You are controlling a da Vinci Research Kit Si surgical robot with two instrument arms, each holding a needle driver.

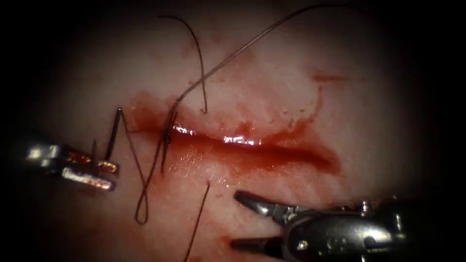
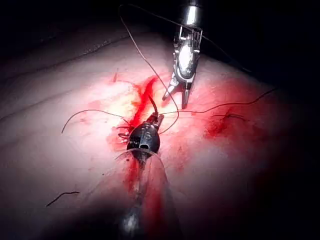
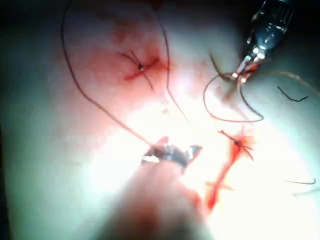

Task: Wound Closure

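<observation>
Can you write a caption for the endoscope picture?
Left tool holds the needle left of the cut; right tool waits open, holding nothing.

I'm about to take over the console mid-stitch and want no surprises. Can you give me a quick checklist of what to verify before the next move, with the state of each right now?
1. Needle held: ok. The left tool has its jaws shut on it near one end, left of the cut.
2. Needle out of the tissue: ok, it stands up from the jaws, apart from the surface.
3. Right tool free: ok, jaws open, holding nothing, below the cut.
4. Thread clear of the right tool: ok in the endoscope view; a loop lies left of it.
5. Stitch at the cut's left end snug: cannot tell.
6. Red fluid hiding the cut's edges: not ok, it pools along the cut.
</observation>
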